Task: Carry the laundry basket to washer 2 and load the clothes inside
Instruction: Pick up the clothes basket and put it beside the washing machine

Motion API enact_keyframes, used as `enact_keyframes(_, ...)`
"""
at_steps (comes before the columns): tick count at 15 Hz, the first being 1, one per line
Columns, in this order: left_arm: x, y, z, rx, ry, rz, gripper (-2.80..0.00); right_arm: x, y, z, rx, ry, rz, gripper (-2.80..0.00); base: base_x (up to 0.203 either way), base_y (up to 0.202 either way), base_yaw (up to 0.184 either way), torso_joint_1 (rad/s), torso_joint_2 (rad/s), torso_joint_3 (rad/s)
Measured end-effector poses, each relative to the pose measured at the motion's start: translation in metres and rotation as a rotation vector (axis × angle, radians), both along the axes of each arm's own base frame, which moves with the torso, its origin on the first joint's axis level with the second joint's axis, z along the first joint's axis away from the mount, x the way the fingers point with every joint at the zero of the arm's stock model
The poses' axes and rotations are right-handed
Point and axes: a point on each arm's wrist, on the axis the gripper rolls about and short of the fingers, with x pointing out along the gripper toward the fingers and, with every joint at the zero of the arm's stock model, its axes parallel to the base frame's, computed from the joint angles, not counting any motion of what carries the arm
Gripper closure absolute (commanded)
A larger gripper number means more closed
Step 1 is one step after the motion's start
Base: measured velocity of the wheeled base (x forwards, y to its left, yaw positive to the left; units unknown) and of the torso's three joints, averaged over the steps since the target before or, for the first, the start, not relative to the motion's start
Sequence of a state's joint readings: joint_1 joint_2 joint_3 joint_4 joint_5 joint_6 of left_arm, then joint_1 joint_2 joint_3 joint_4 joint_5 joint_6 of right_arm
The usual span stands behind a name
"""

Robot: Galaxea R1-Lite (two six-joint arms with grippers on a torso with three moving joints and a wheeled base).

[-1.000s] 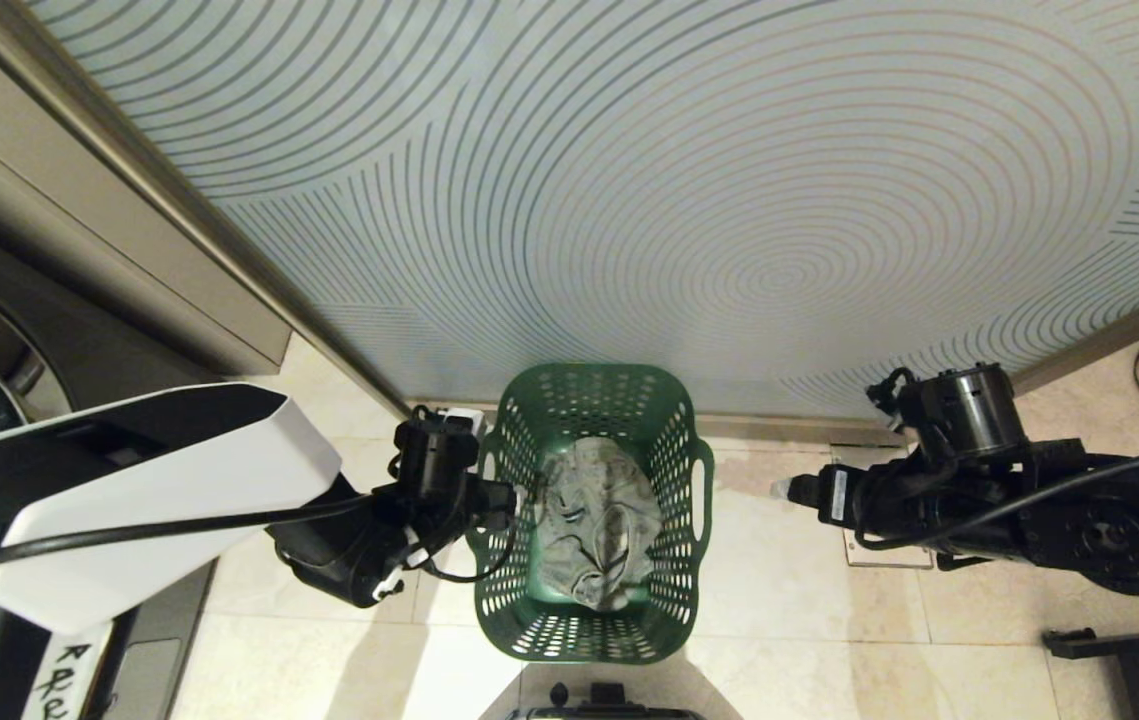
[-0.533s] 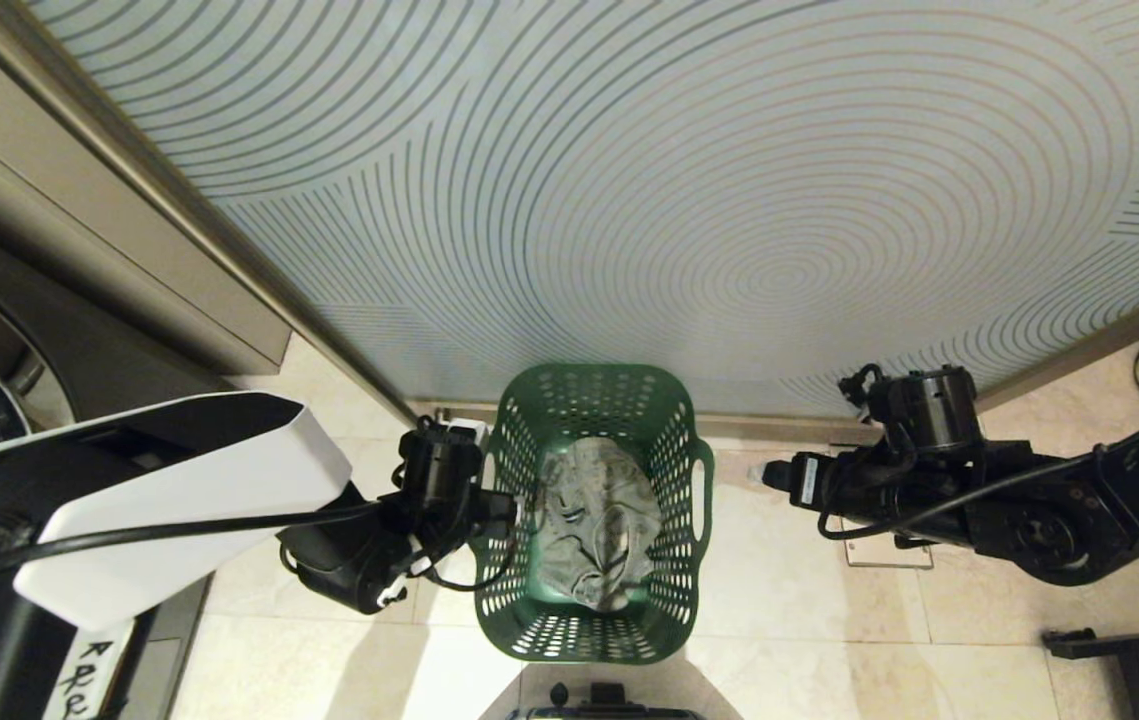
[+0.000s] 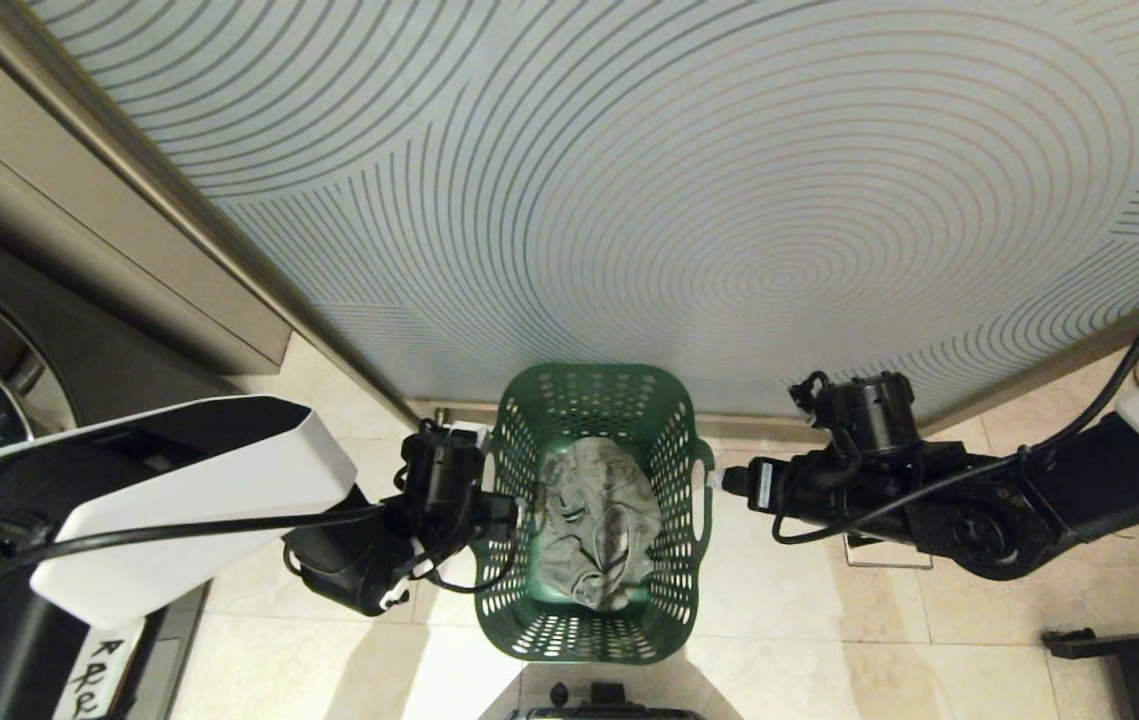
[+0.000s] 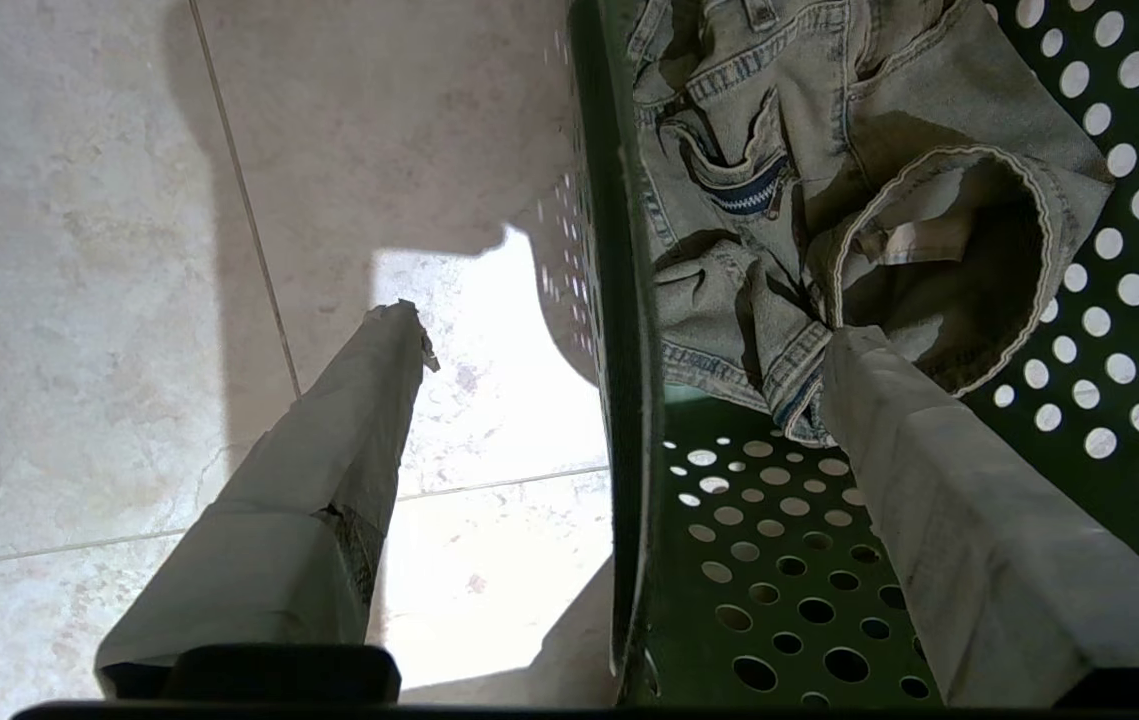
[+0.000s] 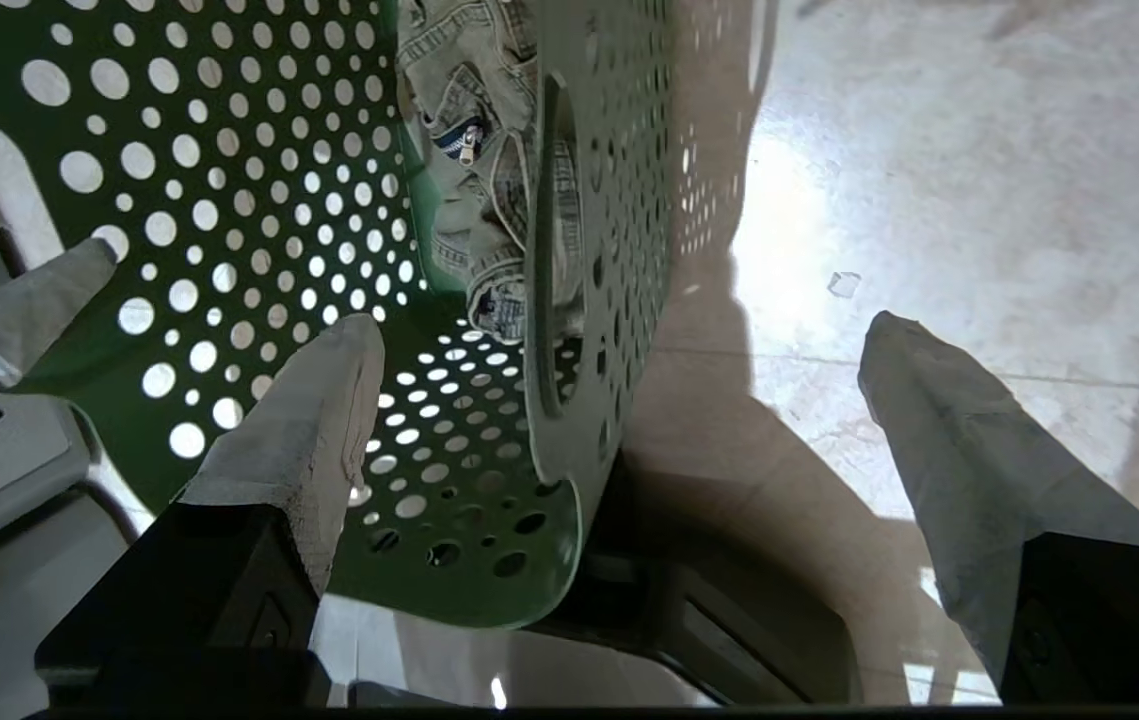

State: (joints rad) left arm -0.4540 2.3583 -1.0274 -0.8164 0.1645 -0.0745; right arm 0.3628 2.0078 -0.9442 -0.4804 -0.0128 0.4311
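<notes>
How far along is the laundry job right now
Done: the clothes lie in the laundry basket, which sits on the floor. In hand: the left gripper and right gripper, both open, each straddle a side wall. Left: closing, lifting, carrying, loading the washer.

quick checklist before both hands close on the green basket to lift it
1. Left hand open, astride the green perforated plastic basket wall: ok.
2. Right hand open, astride the opposite wall at the handle slot: ok.
3. Pale denim garment lying inside basket: ok.
4. Left inner finger clear of the garment: cannot tell, it looks very close.
5. Basket resting flat on beige tiled floor: ok.
</notes>
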Motion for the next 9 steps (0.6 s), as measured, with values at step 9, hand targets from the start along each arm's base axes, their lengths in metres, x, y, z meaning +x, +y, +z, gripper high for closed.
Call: enact_keyframes(9,0.0,0.0,-0.001,-0.001,-0.001,-0.001,-2.8,0.038,0.029,-0.044,0.03,-0.094,0.039,-2.8,0.0,0.0,0.0,0.0,0.0,0.0)
